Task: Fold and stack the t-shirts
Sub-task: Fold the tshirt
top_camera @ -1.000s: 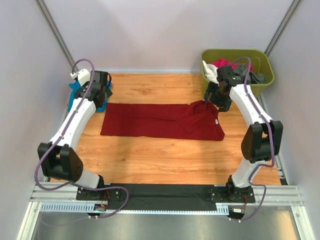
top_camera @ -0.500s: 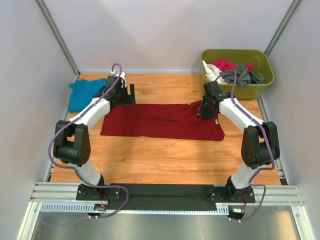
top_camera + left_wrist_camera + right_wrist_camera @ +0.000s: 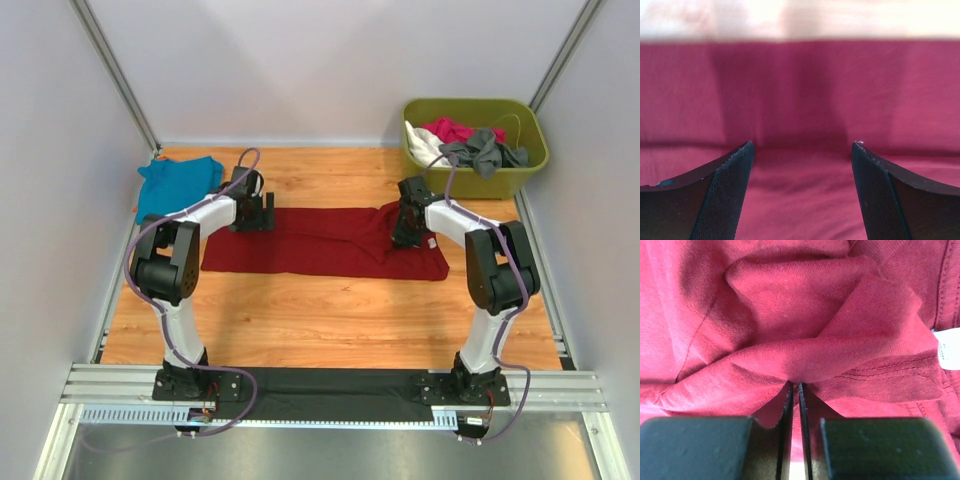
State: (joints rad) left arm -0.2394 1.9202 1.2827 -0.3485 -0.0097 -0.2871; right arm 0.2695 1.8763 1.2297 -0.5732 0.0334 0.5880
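Note:
The dark red t-shirt [image 3: 320, 240] lies spread across the middle of the wooden table, bunched at its right end, with a small white label [image 3: 946, 354] showing. My right gripper [image 3: 405, 232] is down on that bunched end and shut on a pinched fold of the red cloth [image 3: 805, 365]. My left gripper [image 3: 253, 214] hovers over the shirt's back left edge with its jaws open, and only flat red cloth [image 3: 800, 175] shows between the fingers. The teal-blue t-shirt [image 3: 175, 185] lies folded at the table's far left.
A green bin [image 3: 478, 145] at the back right holds pink, white and dark grey garments. White walls close in the table [image 3: 300, 320] on three sides. A metal rail [image 3: 330, 395] carrying the arm bases runs along the near edge.
My left arm swung right from over the teal shirt to the red shirt's left edge. My right gripper came down onto the bunched right end and closed on a fold.

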